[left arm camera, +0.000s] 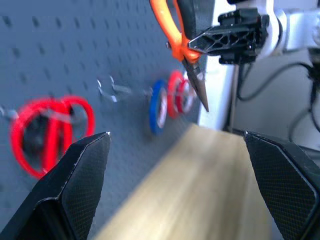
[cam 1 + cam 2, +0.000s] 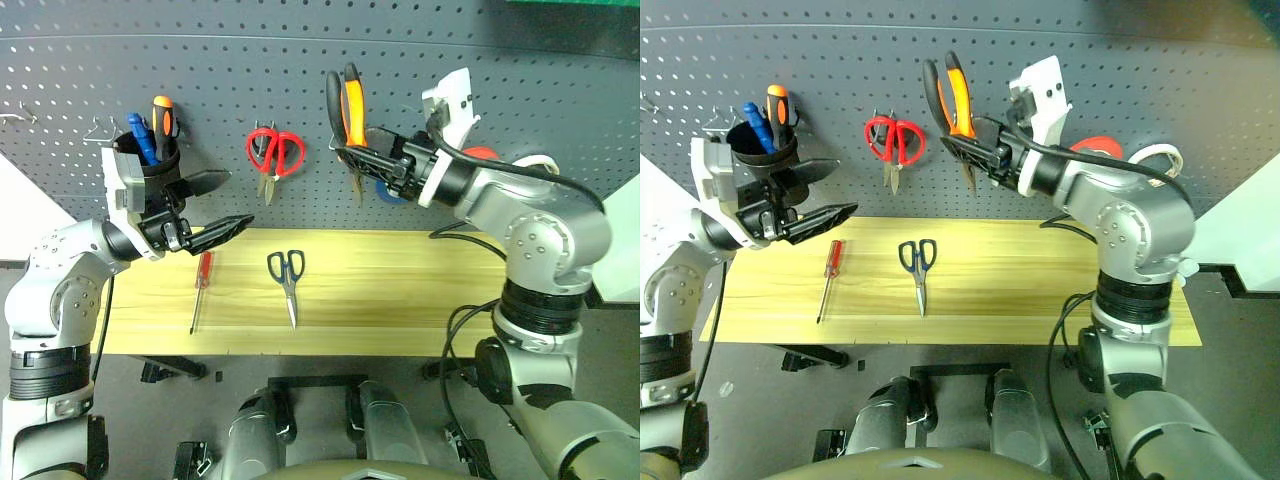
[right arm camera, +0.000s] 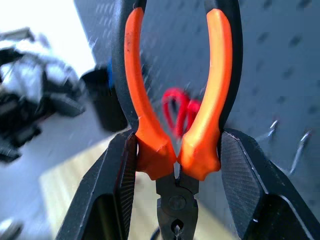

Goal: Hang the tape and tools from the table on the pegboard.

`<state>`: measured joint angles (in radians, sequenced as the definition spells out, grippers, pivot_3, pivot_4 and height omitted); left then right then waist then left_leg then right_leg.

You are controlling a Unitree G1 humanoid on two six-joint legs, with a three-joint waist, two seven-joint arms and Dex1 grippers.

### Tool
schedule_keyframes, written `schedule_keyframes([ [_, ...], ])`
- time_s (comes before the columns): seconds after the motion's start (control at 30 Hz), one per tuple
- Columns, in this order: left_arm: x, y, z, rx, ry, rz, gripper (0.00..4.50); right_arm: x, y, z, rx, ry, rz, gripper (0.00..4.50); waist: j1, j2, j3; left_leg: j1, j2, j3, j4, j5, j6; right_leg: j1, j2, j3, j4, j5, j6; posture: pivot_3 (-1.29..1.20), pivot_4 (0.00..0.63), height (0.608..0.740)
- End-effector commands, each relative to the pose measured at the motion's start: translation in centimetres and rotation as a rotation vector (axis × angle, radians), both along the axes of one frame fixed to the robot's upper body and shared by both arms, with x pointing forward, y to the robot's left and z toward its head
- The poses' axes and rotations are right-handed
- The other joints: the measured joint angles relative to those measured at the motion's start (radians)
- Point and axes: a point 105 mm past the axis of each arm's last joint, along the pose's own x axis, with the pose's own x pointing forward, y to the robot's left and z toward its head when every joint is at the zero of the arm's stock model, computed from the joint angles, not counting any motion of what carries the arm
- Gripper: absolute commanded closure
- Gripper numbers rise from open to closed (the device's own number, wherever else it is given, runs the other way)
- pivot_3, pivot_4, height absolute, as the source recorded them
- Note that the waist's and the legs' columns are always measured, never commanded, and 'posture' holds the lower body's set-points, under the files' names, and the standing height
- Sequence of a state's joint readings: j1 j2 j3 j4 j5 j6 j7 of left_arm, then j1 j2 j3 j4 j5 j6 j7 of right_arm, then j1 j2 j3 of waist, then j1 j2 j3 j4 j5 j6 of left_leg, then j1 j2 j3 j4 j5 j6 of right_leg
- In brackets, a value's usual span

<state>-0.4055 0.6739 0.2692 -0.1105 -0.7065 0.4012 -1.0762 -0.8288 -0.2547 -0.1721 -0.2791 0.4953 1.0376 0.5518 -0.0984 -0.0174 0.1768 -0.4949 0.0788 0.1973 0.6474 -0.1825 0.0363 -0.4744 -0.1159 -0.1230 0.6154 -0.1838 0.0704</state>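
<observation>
A: What have the right gripper's [image 3: 176, 165] jaws got?

B: They're clenched on the pliers [image 2: 347, 110], orange-and-black handles up, dark nose down, held before the pegboard [image 2: 300, 60].

A: And the left gripper [image 2: 222, 205]?

B: Jaws spread wide, grasping nothing (it hovers above the bench [image 2: 400, 290]).

A: The rest?

B: Dark-handled scissors [image 2: 287, 277] and the red-handled screwdriver [image 2: 200, 288] lie flat on the bench. No readable lettering anywhere.

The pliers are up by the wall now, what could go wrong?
The right gripper pinches the pliers only low on the handles, near the hinge, so they might swivel or slip. The handles must catch a thin wire hook on the pegboard; missing it could drop them onto the table.
</observation>
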Motion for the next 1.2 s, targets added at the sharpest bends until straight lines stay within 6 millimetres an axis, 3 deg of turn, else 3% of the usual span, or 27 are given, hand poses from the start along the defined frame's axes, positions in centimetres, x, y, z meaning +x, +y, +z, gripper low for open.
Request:
schedule_keyframes([
  [0.03,0.3,0.5,1.4,-0.004,-0.072,0.034,0.0,1.0,0.2,2.6,0.075,-0.101,-0.093,2.44,-0.006,0.001,-0.008,0.0,0.0,0.0,0.0,0.0,0.0,0.0,0.001,0.0,0.0,0.0,0.0,-0.14,0.05,0.73],
  [0.2,0.8,0.9,2.9,-0.035,-0.119,0.048,0.0,3.1,0.9,3.4,0.107,-0.141,-0.196,2.44,-0.013,0.002,-0.015,0.002,0.001,0.001,0.0,0.001,-0.001,0.0,0.002,0.001,0.003,0.0,0.0,-0.13,0.04,0.73],
  [0.4,1.2,1.4,3.1,-0.015,-0.117,0.081,0.0,5.7,1.9,3.4,0.09,-0.196,-0.313,2.44,-0.028,0.002,-0.03,0.002,0.001,0.002,0.001,0.001,-0.001,0.0,0.003,0.002,0.004,0.0,0.0,-0.11,0.033,0.73],
  [0.63,1.6,1.5,2.3,0.026,-0.097,0.112,0.0,6.5,4.4,3.7,0.048,-0.288,-0.324,2.44,-0.029,0.002,-0.035,0.007,0.001,0.003,0.0,0.001,-0.002,0.002,0.003,0.004,0.008,-0.001,-0.001,-0.09,0.036,0.73],
  [0.83,1.4,1.5,1.7,0.036,-0.081,0.127,0.0,7.4,4.9,4.0,0.059,-0.295,-0.349,2.44,-0.025,-0.002,-0.038,0.009,0.001,0.003,0.001,0.001,-0.002,0.003,0.003,0.005,0.014,-0.003,-0.001,-0.07,0.037,0.73],
  [1.2,0.9,1.4,1.4,0.038,-0.078,0.137,0.0,9.0,5.2,0.7,-0.017,-0.258,-0.391,2.44,-0.022,-0.003,-0.046,0.017,0.002,0.003,0.001,0.002,-0.003,0.008,0.003,0.005,0.015,-0.005,-0.004,-0.04,0.038,0.73],
])
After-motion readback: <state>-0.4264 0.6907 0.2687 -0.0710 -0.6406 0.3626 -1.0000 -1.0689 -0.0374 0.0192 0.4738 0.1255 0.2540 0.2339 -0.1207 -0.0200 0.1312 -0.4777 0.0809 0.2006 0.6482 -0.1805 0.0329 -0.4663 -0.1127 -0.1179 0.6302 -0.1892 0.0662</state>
